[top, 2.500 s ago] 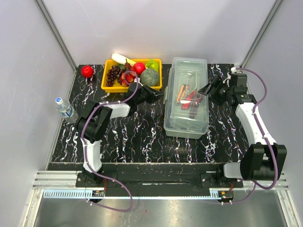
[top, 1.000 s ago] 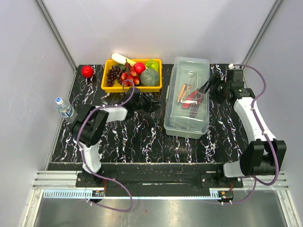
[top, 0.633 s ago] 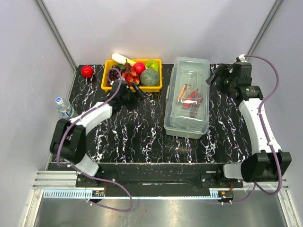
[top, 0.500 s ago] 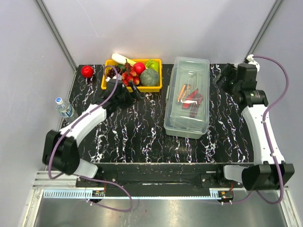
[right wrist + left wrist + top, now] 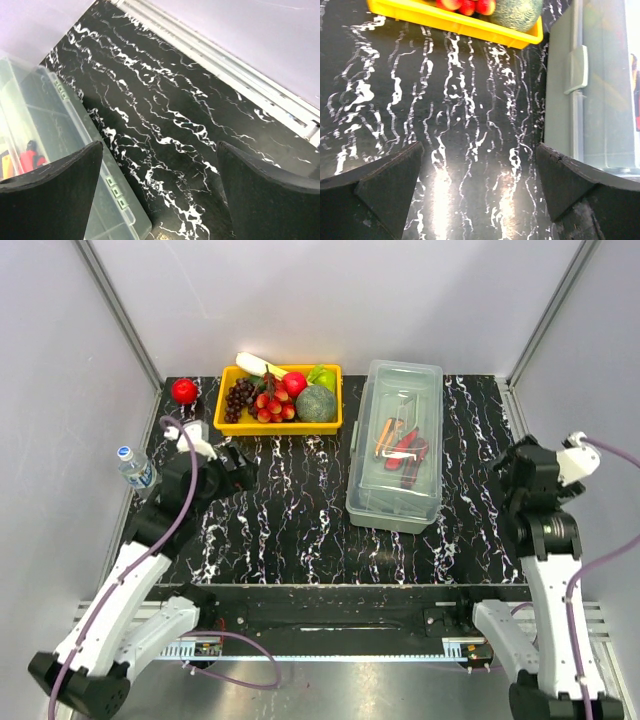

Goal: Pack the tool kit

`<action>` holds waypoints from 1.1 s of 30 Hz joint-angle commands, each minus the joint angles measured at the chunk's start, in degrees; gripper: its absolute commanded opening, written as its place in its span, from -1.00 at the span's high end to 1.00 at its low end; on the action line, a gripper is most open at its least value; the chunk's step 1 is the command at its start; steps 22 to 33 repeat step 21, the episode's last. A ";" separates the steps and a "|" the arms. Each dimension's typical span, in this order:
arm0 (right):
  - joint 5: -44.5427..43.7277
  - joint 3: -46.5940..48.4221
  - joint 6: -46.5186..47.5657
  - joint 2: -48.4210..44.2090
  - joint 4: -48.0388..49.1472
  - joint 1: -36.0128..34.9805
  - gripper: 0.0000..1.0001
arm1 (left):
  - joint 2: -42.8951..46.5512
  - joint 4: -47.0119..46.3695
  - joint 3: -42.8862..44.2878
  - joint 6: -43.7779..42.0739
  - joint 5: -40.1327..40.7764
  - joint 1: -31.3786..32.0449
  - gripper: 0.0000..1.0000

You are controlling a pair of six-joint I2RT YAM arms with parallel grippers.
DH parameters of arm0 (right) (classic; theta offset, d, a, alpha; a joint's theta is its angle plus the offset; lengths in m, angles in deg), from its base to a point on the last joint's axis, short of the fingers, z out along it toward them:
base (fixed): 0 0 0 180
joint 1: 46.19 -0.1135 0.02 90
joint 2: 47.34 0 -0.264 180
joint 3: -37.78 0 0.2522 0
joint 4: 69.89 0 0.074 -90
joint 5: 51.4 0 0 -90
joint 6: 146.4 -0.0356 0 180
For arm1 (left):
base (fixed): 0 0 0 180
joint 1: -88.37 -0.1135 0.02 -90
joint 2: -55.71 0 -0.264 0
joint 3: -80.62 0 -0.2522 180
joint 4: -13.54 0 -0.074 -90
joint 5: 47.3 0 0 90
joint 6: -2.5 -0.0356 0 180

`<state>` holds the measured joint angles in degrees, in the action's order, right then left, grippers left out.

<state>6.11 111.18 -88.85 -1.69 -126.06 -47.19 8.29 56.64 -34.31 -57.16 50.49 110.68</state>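
Two grippers of mine gape wide and empty: left gripper and right gripper stand apart from the tool kit between them, well short of the bench's far edge.

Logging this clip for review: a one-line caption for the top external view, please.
Closed tool kit, tools inside, on the table; left gripper and right gripper stand apart from it, open and empty.

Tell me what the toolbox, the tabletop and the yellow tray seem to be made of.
Toolbox: smooth translucent grey-green plastic; the tools inside show through it.
Tabletop: glossy black with white marble-like veins, reflecting light in the left wrist view; stone or printed laminate, cannot tell.
Yellow tray: probably opaque moulded plastic, judging by its even colour and thin rim.
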 commanded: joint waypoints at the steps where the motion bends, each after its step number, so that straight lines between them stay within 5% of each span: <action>1: -9.33 -1.45 -5.52 -8.19 -6.43 0.20 -0.99 | 6.54 4.14 -2.96 -1.09 7.85 -0.07 -0.98; 10: -17.52 -1.45 -3.59 -20.07 -9.44 0.20 -0.99 | 13.40 4.23 -5.70 0.59 8.47 0.02 -0.98; 33: -16.56 -2.33 -3.58 -19.19 -8.30 0.12 -0.98 | 15.68 4.59 -4.38 3.40 12.60 -0.07 -0.98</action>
